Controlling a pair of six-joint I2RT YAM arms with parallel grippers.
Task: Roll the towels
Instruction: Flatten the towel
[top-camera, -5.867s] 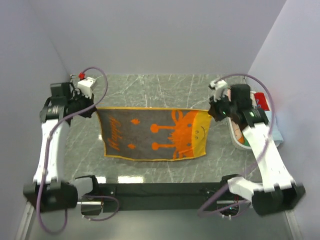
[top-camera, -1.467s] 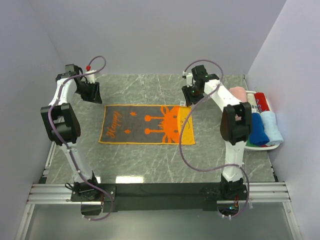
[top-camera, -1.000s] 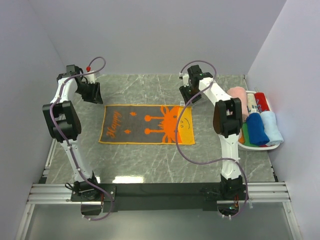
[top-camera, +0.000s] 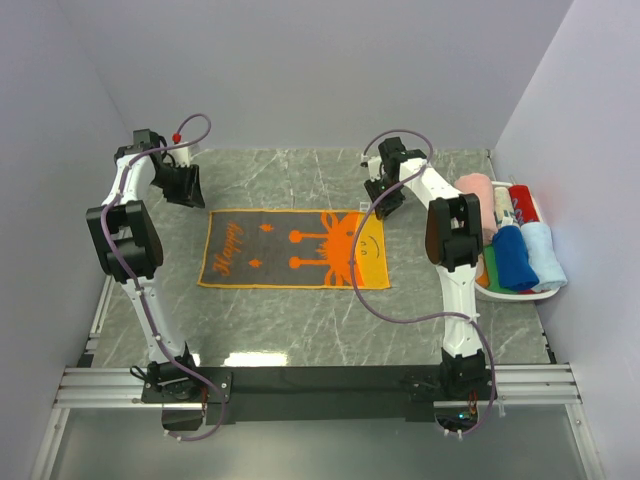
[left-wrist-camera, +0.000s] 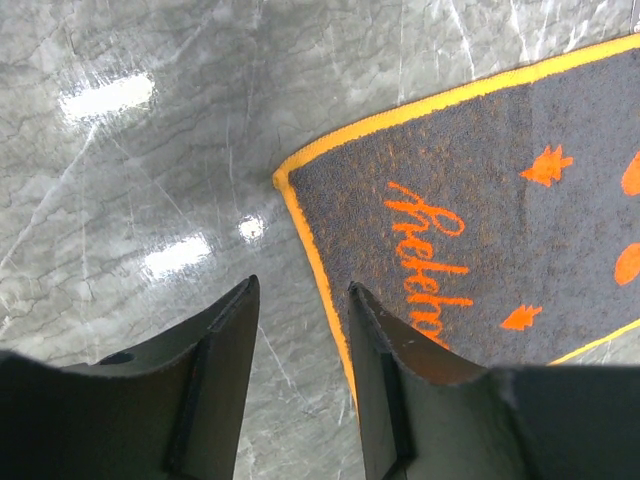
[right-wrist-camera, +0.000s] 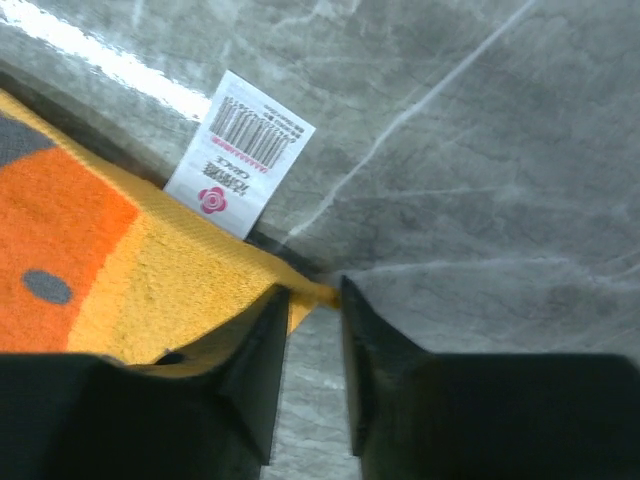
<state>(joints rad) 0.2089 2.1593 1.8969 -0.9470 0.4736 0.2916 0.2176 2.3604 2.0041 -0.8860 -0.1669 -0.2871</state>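
Grey veined stone is forming the surface (top-camera: 300, 330), and pale walls (top-camera: 300, 70) are standing close round it. At the far right the right pincer (right-wrist-camera: 312, 292) is closing on the towel (right-wrist-camera: 150, 270) at its corner. The yellow tip is sitting between the two dark fingers, and the hem beside it is riding clear of the stone and casting a dark shadow underneath. Just left of that pincer a white label (right-wrist-camera: 240, 155), printed with a barcode and a pink mark, is poking out from the far hem and lying flat. Around the corner the pile is showing yellow, then bright orange with a grey dot.

The left pincer (left-wrist-camera: 302, 290) is hanging released, its fingers well parted with bare stone showing between them. It is hovering just outside the towel's far left corner, and its right finger is overlapping the left hem in the wrist view.

From above, the towel is lying spread out mid-surface between the two pincers, its long side running left to right. It is showing grey with an orange border, orange "Happy" script at the left end, and an orange cartoon toward the right beside a yellow patch. Well apart, at the right edge, rolled towels (top-camera: 513, 258) in pink, red, blue, pale blue and green are sitting in a white basket (top-camera: 520, 297).
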